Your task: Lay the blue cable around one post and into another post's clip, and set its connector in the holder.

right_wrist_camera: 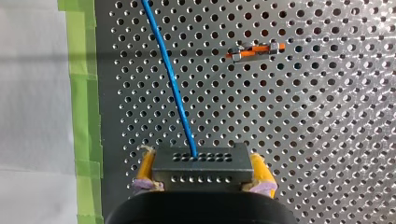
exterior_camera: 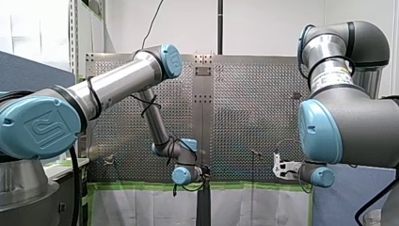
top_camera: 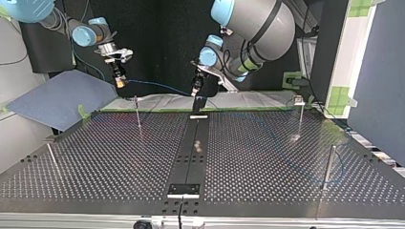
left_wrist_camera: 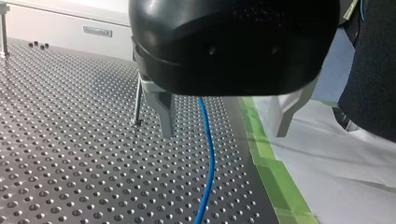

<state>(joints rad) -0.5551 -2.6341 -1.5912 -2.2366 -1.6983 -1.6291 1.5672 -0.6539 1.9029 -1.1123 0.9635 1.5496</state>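
My right gripper is shut on the grey connector, yellow pads on both its sides. The blue cable leaves the connector and runs ahead over the perforated plate, past a post with an orange clip. In the top view my right gripper hangs above the far edge at the left, and the cable spans across to my left gripper. My left gripper is open, with the cable running untouched between its fingers. A thin post stands beside it.
Several thin posts stand on the table: one near my right gripper, one at the far right, one at the near right, one at the near left. A bracket sits on the centre strip. Green tape marks the edge.
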